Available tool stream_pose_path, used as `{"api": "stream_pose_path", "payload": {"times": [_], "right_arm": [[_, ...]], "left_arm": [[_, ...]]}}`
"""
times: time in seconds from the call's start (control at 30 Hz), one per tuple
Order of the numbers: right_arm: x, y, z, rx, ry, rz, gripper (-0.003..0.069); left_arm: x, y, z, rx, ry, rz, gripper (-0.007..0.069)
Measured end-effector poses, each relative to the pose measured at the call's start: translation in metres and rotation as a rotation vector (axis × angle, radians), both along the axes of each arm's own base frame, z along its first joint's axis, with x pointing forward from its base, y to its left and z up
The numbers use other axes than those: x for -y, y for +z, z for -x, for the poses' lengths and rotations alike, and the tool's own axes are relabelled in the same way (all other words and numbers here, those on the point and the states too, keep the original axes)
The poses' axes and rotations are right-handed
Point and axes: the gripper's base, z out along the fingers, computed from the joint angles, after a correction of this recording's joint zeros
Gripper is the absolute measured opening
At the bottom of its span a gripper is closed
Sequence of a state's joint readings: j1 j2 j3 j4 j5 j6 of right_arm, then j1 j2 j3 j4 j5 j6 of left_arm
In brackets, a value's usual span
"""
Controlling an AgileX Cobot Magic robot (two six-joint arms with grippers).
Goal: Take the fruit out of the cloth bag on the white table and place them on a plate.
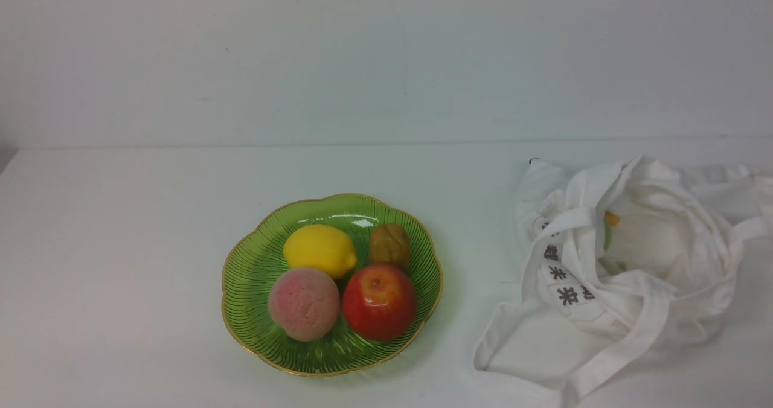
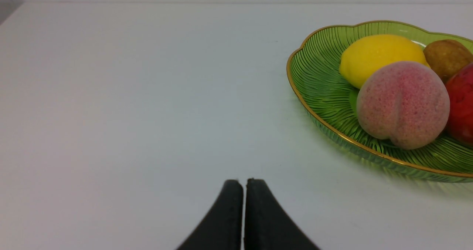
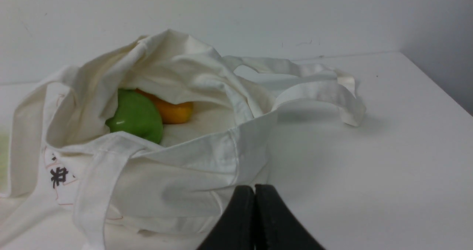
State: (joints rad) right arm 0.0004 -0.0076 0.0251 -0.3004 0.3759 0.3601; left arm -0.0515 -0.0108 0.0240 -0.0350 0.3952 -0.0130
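Front view shows the flat white table (image 1: 151, 245) with two big things on it. On the left side sits the see-through green glass plate with thin ribs and a wavy gold rim (image 1: 241, 287). Four fruits lie in it. The smooth yellow lemon (image 1: 320, 251) is at the back. A small brown bumpy fruit (image 1: 390, 245) is next to it. The fuzzy pink peach (image 1: 304, 303) and the shiny red apple (image 1: 380, 301) are at the front, touching each other.

On the right side lies the soft white cloth bag with long strap handles and black Chinese letters (image 1: 610, 329). It is crumpled and its mouth is open. It is well apart from the plate.

From the right wrist view you can peek into the bag. A shiny green fruit (image 3: 136, 116) is inside, and a small orange fruit (image 3: 173, 111) is tucked right behind it, touching it. A fold of cloth hangs over them both.

The right pincer (image 3: 254, 186) has its two black tips pressed together. It holds nothing and sits in front of the bag.

The left pincer (image 2: 243, 181) has its black tips almost together too, with just a thin line between them. It holds nothing and sits over bare table, off to the side of the plate.
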Motion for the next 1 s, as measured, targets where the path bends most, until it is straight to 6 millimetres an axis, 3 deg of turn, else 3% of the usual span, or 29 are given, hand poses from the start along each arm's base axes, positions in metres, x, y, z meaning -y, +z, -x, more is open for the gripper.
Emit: {"api": "stream_pose_path", "payload": {"times": [1.0], "right_arm": [[0.0000,0.0000,0.0000,0.001,-0.003,-0.015,-0.0014]], "left_arm": [[0.0000,0.0000,0.0000,0.000,0.000,0.000,-0.0008]]}}
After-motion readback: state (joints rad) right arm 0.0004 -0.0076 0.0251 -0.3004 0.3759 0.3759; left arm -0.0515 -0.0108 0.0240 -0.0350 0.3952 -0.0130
